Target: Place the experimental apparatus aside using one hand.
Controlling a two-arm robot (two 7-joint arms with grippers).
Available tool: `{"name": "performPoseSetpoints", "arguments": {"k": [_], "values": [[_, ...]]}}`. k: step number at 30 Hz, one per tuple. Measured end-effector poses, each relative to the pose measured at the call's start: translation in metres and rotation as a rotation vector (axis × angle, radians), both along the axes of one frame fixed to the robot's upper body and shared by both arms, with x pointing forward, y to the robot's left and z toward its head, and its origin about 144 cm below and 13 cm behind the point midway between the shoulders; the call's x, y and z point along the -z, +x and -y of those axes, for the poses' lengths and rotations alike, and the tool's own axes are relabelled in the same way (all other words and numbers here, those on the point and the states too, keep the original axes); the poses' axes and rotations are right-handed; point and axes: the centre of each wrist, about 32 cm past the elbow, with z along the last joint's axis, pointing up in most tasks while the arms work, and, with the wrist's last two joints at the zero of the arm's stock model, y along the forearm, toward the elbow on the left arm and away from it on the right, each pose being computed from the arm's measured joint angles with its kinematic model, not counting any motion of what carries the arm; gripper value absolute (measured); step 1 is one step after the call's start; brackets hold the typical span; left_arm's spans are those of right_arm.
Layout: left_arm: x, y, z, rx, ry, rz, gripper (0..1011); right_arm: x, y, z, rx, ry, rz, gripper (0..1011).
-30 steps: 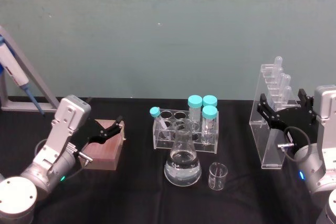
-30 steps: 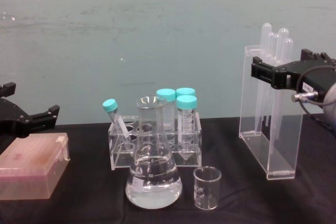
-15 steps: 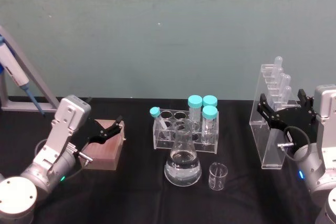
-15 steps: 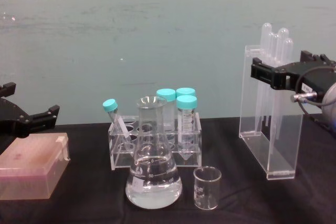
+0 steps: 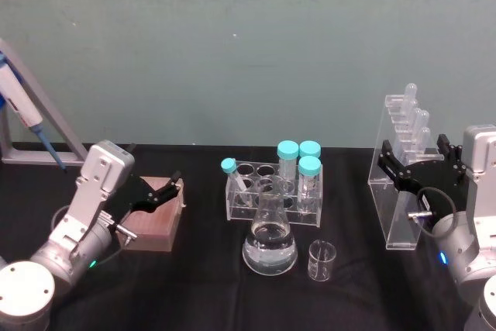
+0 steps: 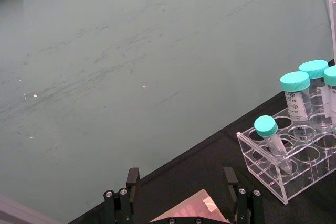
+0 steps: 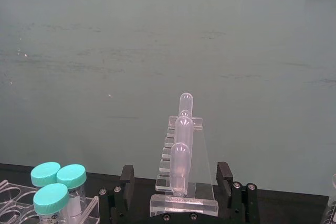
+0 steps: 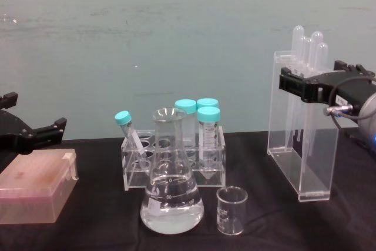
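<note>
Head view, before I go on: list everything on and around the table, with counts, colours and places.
pipette stand: one, clear acrylic, table's right side, pipettes upright in it
conical flask: one, clear, holds clear liquid, front centre
beaker: one, small, clear, right of the flask
tube rack: one, clear, behind the flask
tubes: four, teal caps, in the rack, leftmost tilted
box: one, pinkish-brown, table's left
pipettor: one, blue and white, far left
left hand: black, open, above the box
right hand: black, open, fingers either side of the pipette stand
</note>
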Motion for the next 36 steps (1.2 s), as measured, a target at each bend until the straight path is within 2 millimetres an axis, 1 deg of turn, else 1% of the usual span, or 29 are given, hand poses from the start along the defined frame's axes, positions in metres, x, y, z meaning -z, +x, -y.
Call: {"name": "performPoseSetpoints", "arguments": {"k": [36], "values": [[0.0000,0.0000,0.0000,0.000,0.000,0.000,1000,0.0002,0.0069,-0.0032,0.012,0.018,0.003,1002]]}}
